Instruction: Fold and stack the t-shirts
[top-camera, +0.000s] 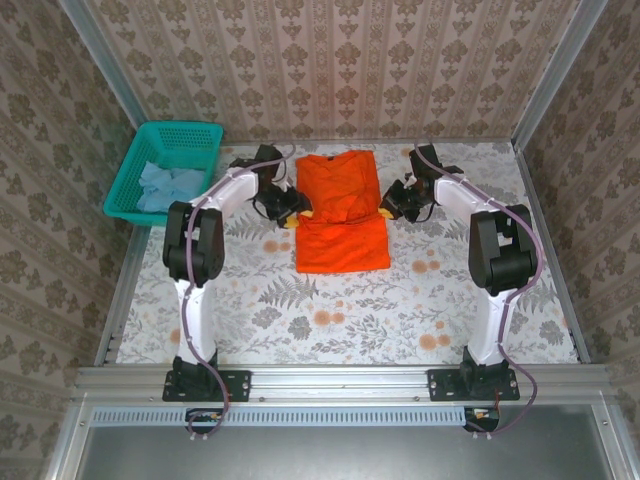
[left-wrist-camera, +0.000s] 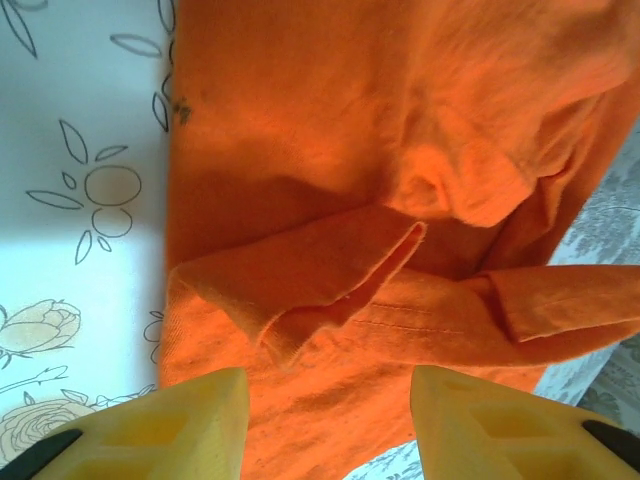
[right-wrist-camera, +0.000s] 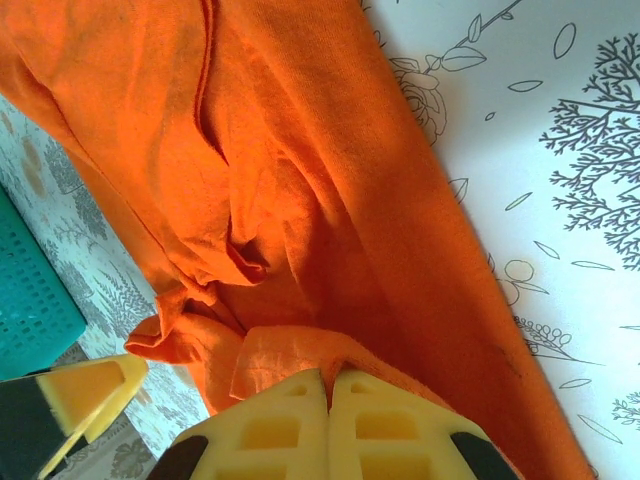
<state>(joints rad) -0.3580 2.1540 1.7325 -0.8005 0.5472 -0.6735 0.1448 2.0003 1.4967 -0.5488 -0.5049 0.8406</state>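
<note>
The orange t-shirt (top-camera: 340, 215) lies flat on the flowered table (top-camera: 330, 310), midway between the left and right edges and closer to the far edge than the near one, neck toward the far edge. Its sleeves are turned in over the body, so the outline is a long rectangle. The left gripper (top-camera: 290, 210) sits at the shirt's left edge about halfway along its length. In the left wrist view its yellow fingers (left-wrist-camera: 190, 420) stand spread apart above a folded-in sleeve and hold nothing. The right gripper (top-camera: 392, 205) sits at the shirt's right edge, opposite the left one. In the right wrist view its fingers (right-wrist-camera: 270, 430) are pressed together, pinching a bunched fold of orange cloth at their tips. The light-blue t-shirt (top-camera: 165, 188) lies crumpled inside the teal basket (top-camera: 180, 135) at the table's far left corner, well apart from both grippers.
</note>
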